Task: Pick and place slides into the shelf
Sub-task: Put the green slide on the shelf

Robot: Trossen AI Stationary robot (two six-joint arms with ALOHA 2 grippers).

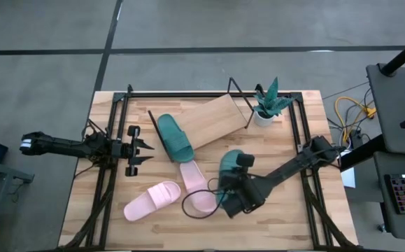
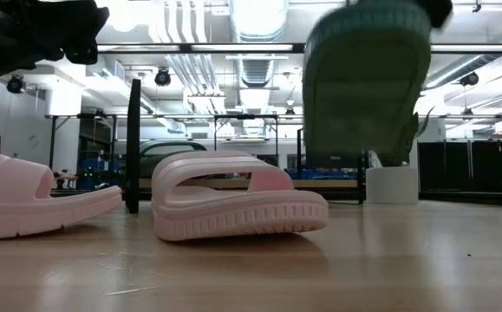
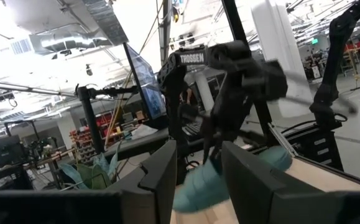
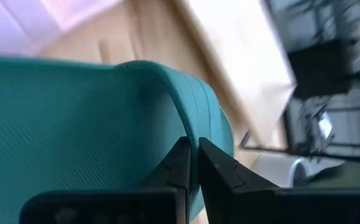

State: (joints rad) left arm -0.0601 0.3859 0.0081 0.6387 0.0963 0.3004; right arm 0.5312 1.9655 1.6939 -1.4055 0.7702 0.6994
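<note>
A dark green slide (image 1: 231, 166) hangs above the table at the middle right, with my right gripper (image 1: 231, 183) shut on it. In the low view this green slide (image 2: 368, 82) is clear of the table. The other green slide (image 1: 174, 137) lies on the slanted light-wood shelf (image 1: 216, 119), toward the board's left end. Two pink slides (image 1: 152, 200) (image 1: 196, 186) rest sole-down on the table in front. My left gripper (image 1: 143, 150) waits open at the table's left, above the table. My right gripper pinches a thin curved edge of the green slide (image 4: 189, 121), seemingly its strap, between its two fingers. They slant down at it from the table's right and near side. The slide is lifted clear, hanging steeply tilted, its sole (image 2: 363, 104) toward the near edge.
A small potted plant (image 1: 268, 106) in a white pot stands at the shelf's far right. The shelf's black wire frame (image 1: 240, 98) rises behind the board. Black rails (image 1: 111, 175) run along the table's left and right sides. A black cable loop (image 1: 192, 205) lies by the pink slides.
</note>
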